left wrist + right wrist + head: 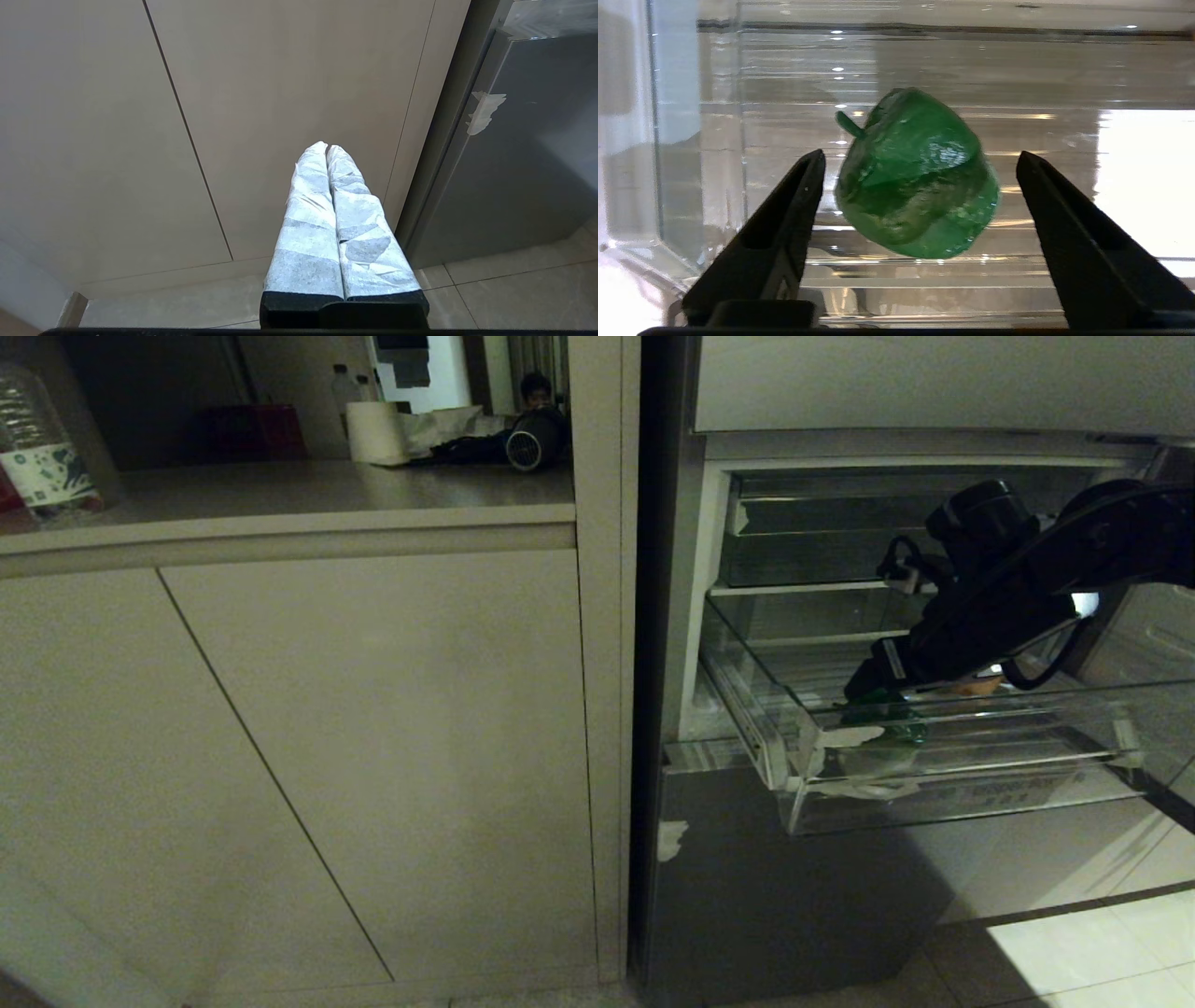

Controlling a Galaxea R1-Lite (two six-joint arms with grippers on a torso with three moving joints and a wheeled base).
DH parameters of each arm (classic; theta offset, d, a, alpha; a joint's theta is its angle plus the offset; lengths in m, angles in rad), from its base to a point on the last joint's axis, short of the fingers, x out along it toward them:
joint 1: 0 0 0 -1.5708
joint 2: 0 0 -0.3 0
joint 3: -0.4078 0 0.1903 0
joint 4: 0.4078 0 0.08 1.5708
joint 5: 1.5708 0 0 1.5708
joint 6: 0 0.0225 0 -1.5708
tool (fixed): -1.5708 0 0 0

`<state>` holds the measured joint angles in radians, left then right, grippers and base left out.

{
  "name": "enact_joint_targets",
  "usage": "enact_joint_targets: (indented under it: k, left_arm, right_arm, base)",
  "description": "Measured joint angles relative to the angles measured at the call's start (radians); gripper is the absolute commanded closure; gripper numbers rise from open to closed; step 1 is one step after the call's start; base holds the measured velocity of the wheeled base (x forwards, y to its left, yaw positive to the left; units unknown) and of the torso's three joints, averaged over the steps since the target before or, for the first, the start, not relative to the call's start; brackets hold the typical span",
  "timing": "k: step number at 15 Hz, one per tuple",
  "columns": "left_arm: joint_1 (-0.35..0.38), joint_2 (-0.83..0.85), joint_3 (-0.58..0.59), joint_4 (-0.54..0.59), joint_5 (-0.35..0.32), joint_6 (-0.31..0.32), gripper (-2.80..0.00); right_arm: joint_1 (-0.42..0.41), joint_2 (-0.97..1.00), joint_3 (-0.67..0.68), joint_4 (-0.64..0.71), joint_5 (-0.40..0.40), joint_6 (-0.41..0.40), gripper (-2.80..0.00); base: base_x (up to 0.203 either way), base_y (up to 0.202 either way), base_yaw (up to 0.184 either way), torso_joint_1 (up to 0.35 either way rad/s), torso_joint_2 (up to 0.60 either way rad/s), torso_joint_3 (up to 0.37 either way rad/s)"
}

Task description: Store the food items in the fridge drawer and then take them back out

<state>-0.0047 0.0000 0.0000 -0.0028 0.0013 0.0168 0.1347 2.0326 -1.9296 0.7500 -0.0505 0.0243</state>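
The right gripper (920, 161) reached down into the pulled-out fridge drawer (943, 803) with its fingers (784, 219) spread wide. A green pepper (917, 182) lay on the drawer's ribbed floor between them, touching neither. The left gripper (327, 151), pressed together and empty, hung before the cabinet door (289, 84).

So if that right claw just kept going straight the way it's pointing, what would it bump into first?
Most likely the green pepper, which sits right between the open right gripper fingers. Beyond it is the ribbed floor of the clear fridge drawer, though depth is hard to judge.
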Motion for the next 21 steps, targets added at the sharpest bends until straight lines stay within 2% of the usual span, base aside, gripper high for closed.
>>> enact_joint_targets:
  k: [2,21]
  left_arm:
    - [0.0,0.0,0.0,0.0,0.0,0.0,0.0]
    - [0.0,0.0,0.0,0.0,0.0,0.0,0.0]
  right_arm:
    - [0.0,0.003,0.0,0.003,0.025,0.0,-2.8]
    - [-0.008,0.066,0.001,0.014,0.023,0.002,-2.8]
  base:
    - [0.0,0.0,0.0,0.0,0.0,0.0]
    - [0.0,0.0,0.0,0.0,0.0,0.0]
